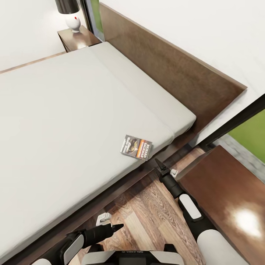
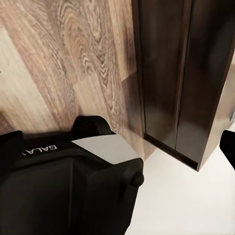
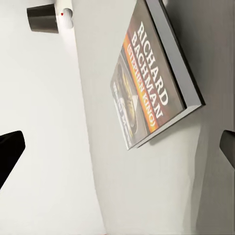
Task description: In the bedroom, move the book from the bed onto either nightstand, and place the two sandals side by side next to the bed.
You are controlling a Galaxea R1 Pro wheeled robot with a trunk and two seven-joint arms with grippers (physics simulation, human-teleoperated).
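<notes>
In the head view, the robot's own trunk sat nearest the lens, with the left end effector (image 1: 117,226) low over the wood floor (image 1: 147,213), its tips spread wide apart as far as could be judged. The right end effector (image 1: 159,163) reached toward the bed (image 1: 66,121), tips just short of the mattress edge. One book (image 1: 136,147) lay flat near that edge, close to the corner by the headboard (image 1: 173,70). Two nightstands showed: a near one (image 1: 228,198) beside the right arm, and a far one (image 1: 75,38) carrying one lamp (image 1: 70,13). No sandal could be made out.

In the left wrist view, the robot's own dark trunk lay closest, above plank floor and the dark bed frame (image 2: 171,78); the fingers stood wide apart there.

In the right wrist view, the two dark fingertips (image 3: 10,152) stood wide apart at opposite edges, empty, with the book (image 3: 152,83) ahead between them, cover up.

The step in hand looked like the reach for the book. It would go best by bringing the spread fingers to the book's nearer edge, tilting to get one tip under the thin cover, then closing gently so it did not skid across the mattress.
</notes>
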